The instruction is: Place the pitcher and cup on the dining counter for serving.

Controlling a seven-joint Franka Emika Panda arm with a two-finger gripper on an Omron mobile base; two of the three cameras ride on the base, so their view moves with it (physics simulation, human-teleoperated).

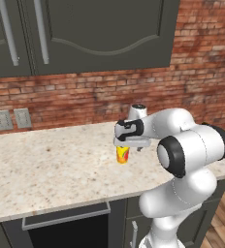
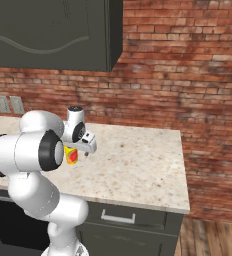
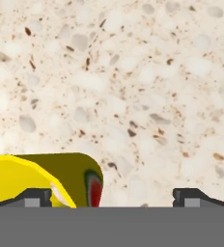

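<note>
The cup (image 1: 122,154), a small yellow tumbler with red-orange marks, stands upright on the speckled beige counter (image 1: 51,169) just right of centre in the left base view, directly under the gripper (image 1: 129,144); in the hand view the cup (image 3: 46,181) sits at the lower left, its rim and bright yellow inside turned toward the camera, what is in it hard to tell; the left fingertip (image 3: 34,197) lies over the cup's edge while the other tip stands far to the right over bare stone, so the jaws are spread wide and clamp nothing. In the right base view the cup (image 2: 71,155) shows just past the white forearm, with broad bare stone to its right up to the counter's (image 2: 138,170) right edge; the front edge runs along the lower part of that view above dark drawer fronts (image 2: 118,217). A red brick wall (image 1: 109,92) backs the counter; dark cabinets (image 1: 85,34) hang in the upper part; 2 grey outlet plates (image 1: 12,118) sit at the left.
</note>
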